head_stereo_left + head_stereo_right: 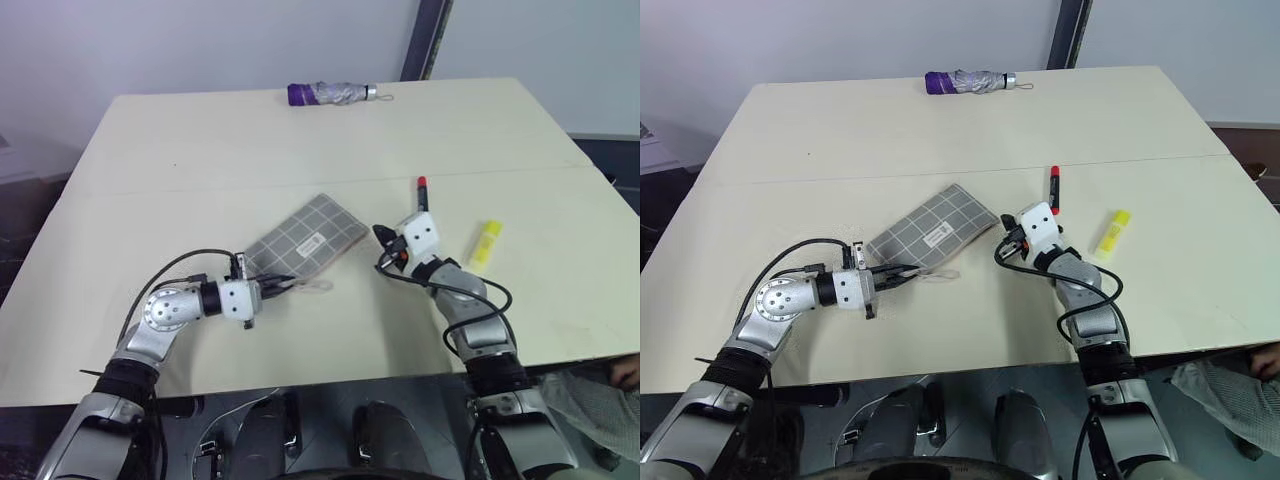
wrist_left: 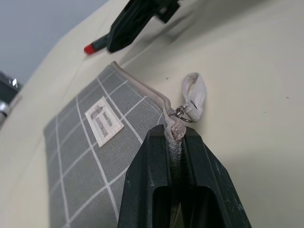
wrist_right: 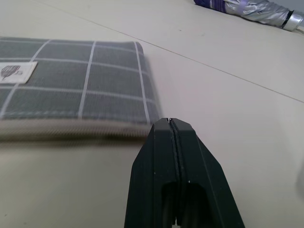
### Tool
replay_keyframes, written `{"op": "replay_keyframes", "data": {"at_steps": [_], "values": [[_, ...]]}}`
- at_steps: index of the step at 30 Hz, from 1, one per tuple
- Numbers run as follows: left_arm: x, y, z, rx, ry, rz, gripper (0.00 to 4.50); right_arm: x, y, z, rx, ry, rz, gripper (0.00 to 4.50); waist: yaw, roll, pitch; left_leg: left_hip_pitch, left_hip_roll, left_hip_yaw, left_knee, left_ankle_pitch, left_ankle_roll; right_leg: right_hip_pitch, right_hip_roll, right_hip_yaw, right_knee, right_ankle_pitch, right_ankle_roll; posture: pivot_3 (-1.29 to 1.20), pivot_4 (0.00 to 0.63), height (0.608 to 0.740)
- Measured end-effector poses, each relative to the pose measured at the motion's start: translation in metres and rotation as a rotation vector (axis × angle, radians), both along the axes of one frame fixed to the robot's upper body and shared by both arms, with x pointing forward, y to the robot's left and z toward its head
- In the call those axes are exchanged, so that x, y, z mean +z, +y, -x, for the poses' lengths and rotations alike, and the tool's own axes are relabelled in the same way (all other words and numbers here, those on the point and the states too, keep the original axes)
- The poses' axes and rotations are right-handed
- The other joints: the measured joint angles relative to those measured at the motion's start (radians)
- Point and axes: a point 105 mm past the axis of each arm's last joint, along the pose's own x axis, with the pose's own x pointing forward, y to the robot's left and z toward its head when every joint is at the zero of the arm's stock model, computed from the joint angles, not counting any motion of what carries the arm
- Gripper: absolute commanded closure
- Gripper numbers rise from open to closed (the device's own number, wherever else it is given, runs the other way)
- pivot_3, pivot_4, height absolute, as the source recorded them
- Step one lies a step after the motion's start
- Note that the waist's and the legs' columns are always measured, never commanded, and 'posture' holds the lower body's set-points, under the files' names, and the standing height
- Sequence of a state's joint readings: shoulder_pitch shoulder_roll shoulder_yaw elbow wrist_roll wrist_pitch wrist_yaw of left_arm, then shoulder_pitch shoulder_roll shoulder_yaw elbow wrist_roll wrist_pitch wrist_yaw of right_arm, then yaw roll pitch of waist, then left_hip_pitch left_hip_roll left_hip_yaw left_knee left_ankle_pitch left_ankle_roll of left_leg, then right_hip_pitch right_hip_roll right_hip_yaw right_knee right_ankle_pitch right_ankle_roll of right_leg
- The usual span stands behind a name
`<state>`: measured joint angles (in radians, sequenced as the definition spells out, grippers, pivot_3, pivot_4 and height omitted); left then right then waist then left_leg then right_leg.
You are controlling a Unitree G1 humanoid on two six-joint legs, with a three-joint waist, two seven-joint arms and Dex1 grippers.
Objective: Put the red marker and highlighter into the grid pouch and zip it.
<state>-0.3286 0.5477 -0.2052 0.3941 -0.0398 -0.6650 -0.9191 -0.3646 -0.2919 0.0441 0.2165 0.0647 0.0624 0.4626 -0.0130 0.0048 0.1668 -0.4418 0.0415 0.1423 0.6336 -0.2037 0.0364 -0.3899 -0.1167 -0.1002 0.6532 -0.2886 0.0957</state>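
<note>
Grip comes first: the left gripper (image 2: 175, 142) is clamped on the grid pouch (image 1: 305, 238) at its zipper corner, beside the pale pull (image 2: 194, 95). The right gripper (image 3: 172, 124), fingers pressed together and empty, should take that pull and draw it along while the left one holds firm.

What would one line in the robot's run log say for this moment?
left pincer: shut on grid pouch zipper edge | right pincer: shut, empty | red marker, highlighter: on table, outside pouch

On the table (image 1: 200, 150) lie one grid pouch (image 1: 305, 238) at centre, one red marker (image 1: 422, 193) and one highlighter (image 1: 485, 244) right of centre, one umbrella (image 1: 332, 94) at top.
</note>
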Motion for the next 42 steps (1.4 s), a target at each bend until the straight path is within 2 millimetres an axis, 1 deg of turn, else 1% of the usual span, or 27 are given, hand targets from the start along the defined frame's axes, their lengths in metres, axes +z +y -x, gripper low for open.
{"op": "replay_keyframes", "data": {"at_steps": [4,6,9,11,13,16,19,25,29,32,33,35,36,37,41,42], "values": [[0.003,-0.001,-0.004,0.026,0.069,0.088,4.46,0.005,-0.003,0.008,0.012,-0.016,-0.018,4.5,0.0,-0.001,0.001,-0.001,0.0,0.0,0.0,0.0,0.0,-0.001,0.0,0.0,0.0,0.0,0.0,0.0,0.15,0.74],[0.01,0.002,-0.004,0.024,0.079,0.136,4.46,0.011,-0.006,0.015,0.024,-0.021,-0.029,4.5,-0.002,-0.001,0.001,-0.002,0.0,0.0,0.0,0.0,0.0,-0.002,0.0,0.0,0.0,0.0,0.0,0.0,0.15,0.74],[0.024,0.011,-0.007,0.024,0.048,0.172,4.46,0.027,-0.007,0.026,0.062,-0.044,-0.057,4.5,-0.003,-0.001,0.001,-0.002,0.001,0.0,-0.001,0.0,0.0,-0.002,0.0,0.0,0.0,0.0,0.0,0.0,0.15,0.74],[0.033,0.011,-0.008,0.012,0.019,0.184,4.46,0.038,-0.003,0.032,0.087,-0.064,-0.054,4.5,-0.003,-0.001,0.001,-0.002,0.001,0.0,-0.001,0.0,0.0,-0.002,0.001,0.0,0.0,0.0,0.0,0.0,0.15,0.74],[0.038,0.009,-0.009,-0.001,0.004,0.208,4.46,0.043,0.001,0.037,0.104,-0.07,-0.054,4.5,-0.002,-0.001,0.001,-0.002,0.001,0.0,-0.001,0.0,0.0,-0.002,0.0,0.0,-0.001,0.0,0.0,0.0,0.15,0.74],[0.043,0.003,-0.007,-0.022,0.001,0.255,4.46,0.043,0.007,0.042,0.122,-0.052,-0.057,4.5,0.0,-0.002,0.001,-0.002,0.001,0.0,-0.001,0.0,0.0,-0.002,0.0,0.0,-0.001,0.0,0.0,0.0,0.15,0.74],[0.054,0.002,-0.007,-0.037,0.021,0.323,4.46,0.041,0.012,0.046,0.134,-0.032,-0.071,4.5,-0.001,-0.002,0.001,-0.003,0.001,0.0,-0.001,0.0,0.0,-0.002,0.0,0.0,-0.001,0.0,0.0,0.0,0.15,0.74],[0.082,0.012,-0.015,-0.046,0.132,0.487,4.46,0.045,0.011,0.046,0.131,-0.041,-0.082,4.5,-0.002,-0.002,0.001,-0.002,0.001,0.0,0.0,0.0,0.0,-0.002,0.001,0.0,-0.001,0.0,0.0,0.0,0.15,0.74],[0.085,0.015,-0.017,-0.058,0.164,0.496,4.46,0.047,0.005,0.047,0.129,-0.039,-0.083,4.5,0.001,-0.003,0.002,-0.003,0.001,0.0,0.0,0.0,0.0,-0.002,0.004,0.0,-0.001,0.0,0.0,0.0,0.15,0.74],[0.089,0.016,-0.017,-0.085,0.153,0.479,4.46,0.048,-0.001,0.047,0.122,-0.03,-0.094,4.5,-0.001,-0.003,0.002,-0.003,0.001,0.0,0.0,0.0,0.0,-0.002,0.004,0.0,-0.001,0.0,0.0,0.0,0.15,0.74],[0.089,0.015,-0.017,-0.091,0.15,0.472,4.5,0.048,-0.003,0.048,0.121,-0.027,-0.101,3.99,-0.001,-0.003,0.002,-0.003,0.001,0.0,-0.001,0.0,0.0,-0.002,0.003,0.0,-0.002,0.0,0.0,0.0,0.15,0.74],[0.086,0.016,-0.018,-0.088,0.147,0.454,4.5,0.051,-0.009,0.051,0.111,-0.022,-0.133,3.28,0.0,-0.003,0.002,-0.003,0.001,0.0,-0.001,0.0,0.0,-0.002,0.003,0.0,-0.002,0.0,0.0,0.0,0.15,0.74],[0.085,0.015,-0.019,-0.085,0.139,0.447,4.5,0.051,-0.014,0.051,0.097,-0.02,-0.136,2.71,0.001,-0.003,0.002,-0.003,0.001,0.0,-0.001,0.0,0.0,-0.002,0.003,0.0,-0.002,0.0,0.0,0.0,0.15,0.74],[0.084,0.014,-0.019,-0.085,0.123,0.435,4.5,0.049,-0.019,0.052,0.082,-0.016,-0.129,2.26,0.002,-0.003,0.002,-0.003,0.001,0.0,-0.001,0.0,0.0,-0.002,0.003,0.0,-0.002,0.0,0.0,0.0,0.15,0.74],[0.082,0.011,-0.02,-0.076,0.08,0.414,4.5,0.043,-0.037,0.056,0.016,0.001,-0.121,0.18,0.001,-0.003,0.002,-0.003,0.001,0.0,-0.001,0.0,0.0,-0.002,0.002,0.0,-0.003,0.0,0.0,0.0,0.15,0.74],[0.081,0.011,-0.02,-0.074,0.073,0.41,4.5,0.042,-0.041,0.059,-0.001,0.005,-0.111,0.03,0.001,-0.003,0.002,-0.003,0.001,0.0,-0.001,0.0,0.0,-0.002,0.002,0.0,-0.003,0.0,0.0,0.0,0.15,0.74]]}}
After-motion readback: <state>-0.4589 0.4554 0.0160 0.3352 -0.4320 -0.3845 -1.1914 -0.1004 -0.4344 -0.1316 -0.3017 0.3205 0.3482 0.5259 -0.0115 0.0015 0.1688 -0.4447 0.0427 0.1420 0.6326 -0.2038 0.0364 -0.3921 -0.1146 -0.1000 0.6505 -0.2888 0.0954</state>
